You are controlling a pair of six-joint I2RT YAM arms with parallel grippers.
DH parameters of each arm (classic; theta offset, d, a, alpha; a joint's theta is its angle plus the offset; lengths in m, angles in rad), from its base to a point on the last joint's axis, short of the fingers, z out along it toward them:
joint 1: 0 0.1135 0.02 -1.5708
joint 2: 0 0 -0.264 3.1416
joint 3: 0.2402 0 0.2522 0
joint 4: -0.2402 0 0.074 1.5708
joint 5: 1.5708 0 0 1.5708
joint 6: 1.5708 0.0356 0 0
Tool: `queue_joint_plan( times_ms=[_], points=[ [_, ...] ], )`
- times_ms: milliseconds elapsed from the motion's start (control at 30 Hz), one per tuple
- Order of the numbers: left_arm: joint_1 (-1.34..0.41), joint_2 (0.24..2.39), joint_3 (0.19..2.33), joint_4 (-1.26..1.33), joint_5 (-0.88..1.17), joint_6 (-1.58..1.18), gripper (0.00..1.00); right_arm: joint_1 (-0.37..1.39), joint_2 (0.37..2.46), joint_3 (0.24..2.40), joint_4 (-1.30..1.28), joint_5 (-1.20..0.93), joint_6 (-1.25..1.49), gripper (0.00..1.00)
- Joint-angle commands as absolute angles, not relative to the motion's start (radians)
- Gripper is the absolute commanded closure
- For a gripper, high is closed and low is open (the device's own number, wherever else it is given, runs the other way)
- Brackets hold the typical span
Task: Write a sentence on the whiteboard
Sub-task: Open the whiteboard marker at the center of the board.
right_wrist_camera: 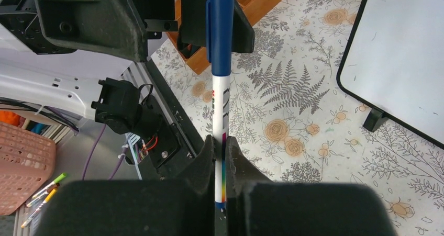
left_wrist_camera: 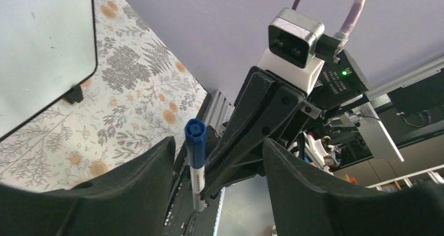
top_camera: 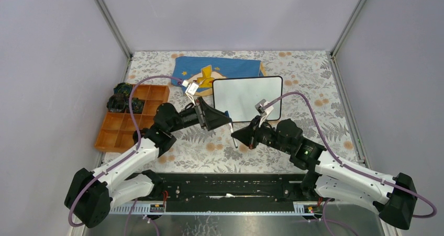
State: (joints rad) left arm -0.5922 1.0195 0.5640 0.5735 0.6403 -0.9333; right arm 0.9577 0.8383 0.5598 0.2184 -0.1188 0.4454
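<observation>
The right gripper (right_wrist_camera: 220, 148) pinches the light, stiff, slick marker (right_wrist_camera: 220, 100) low, leaving its probably snug blue cap (right_wrist_camera: 220, 32) for the spread left gripper (left_wrist_camera: 217, 144).

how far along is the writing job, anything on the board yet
Done: the right gripper has its jaws shut on the marker. In hand: the blue cap is still on, and the left gripper, jaws open, is close to it, seemingly to pull it off. Left: all the writing; the whiteboard shows no sentence yet.
</observation>
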Motion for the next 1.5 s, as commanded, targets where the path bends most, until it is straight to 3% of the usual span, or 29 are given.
queue_joint_plan(
  times_ms=[0, 200, 400, 633, 767, 833, 900, 1233, 1467],
  points=[
    [-0.611, 1.027, 0.604, 0.646, 0.664, -0.943, 0.35, 0.968, 0.847, 0.615, 0.285, -0.144, 0.445, 1.0],
    [-0.621, 1.02, 0.588, 0.644, 0.596, -0.956, 0.57, 0.969, 0.857, 0.619, 0.288, -0.146, 0.445, 1.0],
    [-0.627, 1.028, 0.583, 0.639, 0.58, -0.96, 0.73, 0.97, 0.866, 0.628, 0.283, -0.154, 0.445, 1.0],
    [-0.633, 1.001, 0.558, 0.635, 0.518, -0.972, 1.0, 0.972, 0.853, 0.633, 0.27, -0.123, 0.497, 0.99],
    [-0.633, 0.951, 0.498, 0.68, 0.447, -1.012, 1.0, 0.972, 0.839, 0.624, 0.309, -0.093, 0.596, 0.51],
    [-0.634, 0.933, 0.477, 0.694, 0.428, -1.029, 1.0, 0.973, 0.846, 0.623, 0.332, -0.092, 0.644, 0.36],
    [-0.634, 0.918, 0.467, 0.698, 0.427, -1.039, 1.0, 0.972, 0.86, 0.625, 0.364, -0.092, 0.698, 0.3],
    [-0.634, 0.83, 0.435, 0.696, 0.426, -1.064, 1.0, 0.971, 0.984, 0.677, 0.482, -0.154, 0.853, 0.34],
    [-0.634, 0.79, 0.416, 0.704, 0.421, -1.072, 1.0, 0.971, 1.001, 0.652, 0.56, -0.181, 0.903, 0.6]
  ],
)
